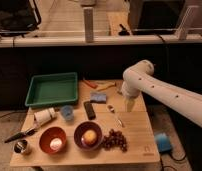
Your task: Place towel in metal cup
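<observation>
The wooden table [136,147] spreads below me, the green tray [52,90] at its far left. My arm [161,94] reaches in from the right. A red bowl [53,140] sits near the front edge. The blue towel [98,97] lies flat mid-table. Just right of it, apart, hangs my gripper [129,106], jaws spread, empty. The metal cup [21,146] stands at the front left corner.

Wooden table [136,131] with green tray [52,90], metal cup [21,146]

arm [166,94]: reaches in from the right, elbow bent | gripper [129,105]: hangs pointing down, jaws spread wide
</observation>
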You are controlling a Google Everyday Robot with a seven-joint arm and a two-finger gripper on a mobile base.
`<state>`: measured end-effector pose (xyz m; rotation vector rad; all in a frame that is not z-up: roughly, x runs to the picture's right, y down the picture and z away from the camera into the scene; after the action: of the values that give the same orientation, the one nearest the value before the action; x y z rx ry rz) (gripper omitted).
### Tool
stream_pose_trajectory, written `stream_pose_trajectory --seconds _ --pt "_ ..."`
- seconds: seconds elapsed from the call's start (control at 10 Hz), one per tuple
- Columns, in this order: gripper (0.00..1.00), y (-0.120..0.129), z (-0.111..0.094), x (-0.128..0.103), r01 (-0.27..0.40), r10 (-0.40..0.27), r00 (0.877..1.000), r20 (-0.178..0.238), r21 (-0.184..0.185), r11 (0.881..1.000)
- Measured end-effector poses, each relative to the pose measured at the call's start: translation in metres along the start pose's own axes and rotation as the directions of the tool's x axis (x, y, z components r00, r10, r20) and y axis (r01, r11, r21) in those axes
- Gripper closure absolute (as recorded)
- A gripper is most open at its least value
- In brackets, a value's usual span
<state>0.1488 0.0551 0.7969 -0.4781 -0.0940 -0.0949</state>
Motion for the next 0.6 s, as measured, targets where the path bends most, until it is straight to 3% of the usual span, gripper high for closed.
stream_pose_trajectory --seconds 0.6 --pt "0.20 -0.018 0.025 -0.013 -0.002 0.001 0.999 0.037 0.021 1.000"
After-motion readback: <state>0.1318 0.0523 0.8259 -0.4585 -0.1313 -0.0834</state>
